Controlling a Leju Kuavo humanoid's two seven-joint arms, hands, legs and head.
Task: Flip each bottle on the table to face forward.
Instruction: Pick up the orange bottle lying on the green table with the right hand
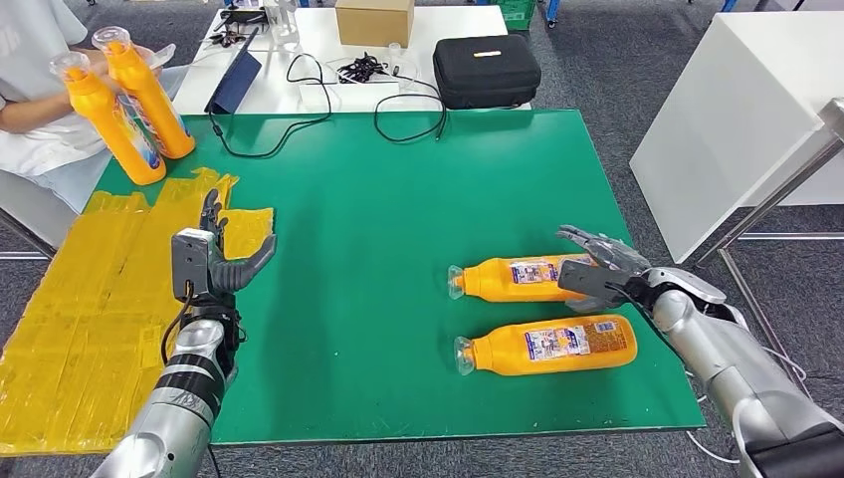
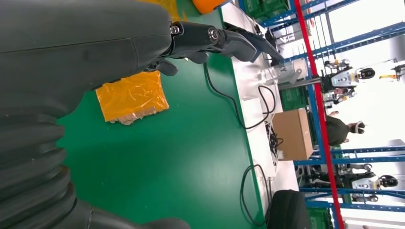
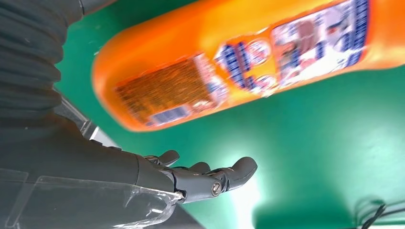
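Far bottle [image 1: 523,278]: an orange bottle lying on its side on the green table [image 1: 398,199], toward the robot's right; a printed label faces up.
Far bottle axis: the long axis runs left to right across the table, with the clear cap pointing left and the base pointing right, toward the right hand.
Near bottle [image 1: 547,346]: a second orange bottle, lying just in front of the first and nearly parallel, cap also pointing left, label up.
Right hand [image 1: 600,261]: held at the base end of the far bottle with fingers spread; whether the bottle is touched cannot be told. In the right wrist view the fingers [image 3: 210,177] are seen apart, with nothing held.
Left hand [image 1: 221,254]: raised over the table's left side, well apart from both bottles, fingers spread and nothing held.
Risk: a round bottle lying flat is judged likely to roll if nudged at the base, and the far one could knock the near one.
Risk: a one-sided grasp on the smooth plastic may slip.
Person [image 1: 40,90]: seated at the far left corner, behind two more orange bottles [image 1: 129,100] standing upright on the table.
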